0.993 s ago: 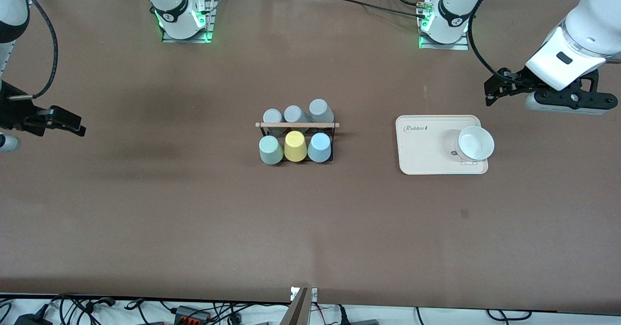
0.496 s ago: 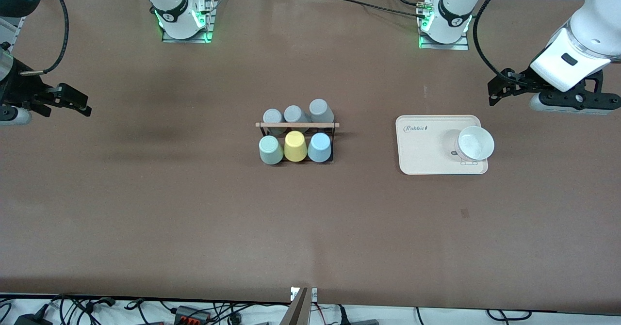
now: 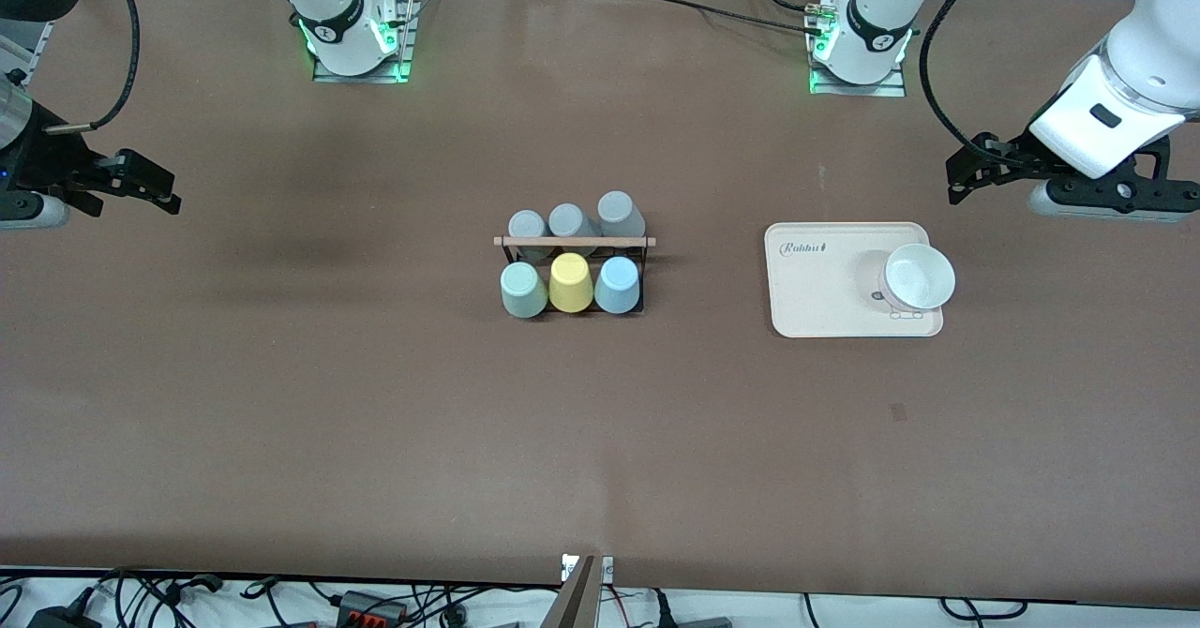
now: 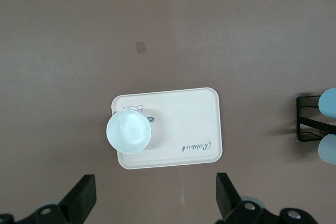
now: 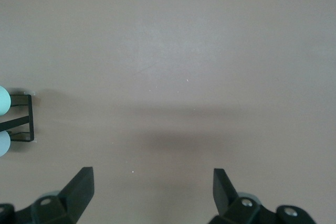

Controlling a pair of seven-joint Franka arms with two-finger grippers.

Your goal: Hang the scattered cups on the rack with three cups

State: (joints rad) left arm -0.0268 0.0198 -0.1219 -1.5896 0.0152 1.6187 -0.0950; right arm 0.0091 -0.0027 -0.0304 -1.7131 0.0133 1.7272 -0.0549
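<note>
Rack [image 3: 574,276] mid-table, packed: mint cup [image 3: 522,290], yellow cup [image 3: 570,282], light blue cup [image 3: 617,284] in row nearer front camera; three grey cups [image 3: 572,220] in farther row, all touching neighbours. Wooden rod [image 3: 574,241] runs between rows. Cream tray [image 3: 825,300] with white bowl [image 3: 919,276] sits toward left arm's end, well apart from rack; bare table [image 3: 375,422] between. Left gripper [image 3: 958,176], jaws spread, hangs above table near tray's corner. Right gripper [image 3: 161,192], jaws spread, over bare surface at its end.

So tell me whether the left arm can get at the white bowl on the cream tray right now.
Probably yes. The left pincer hangs open over bare table beside the cream tray, and nothing stands between it and the white bowl, whose rim is clear all round.
</note>
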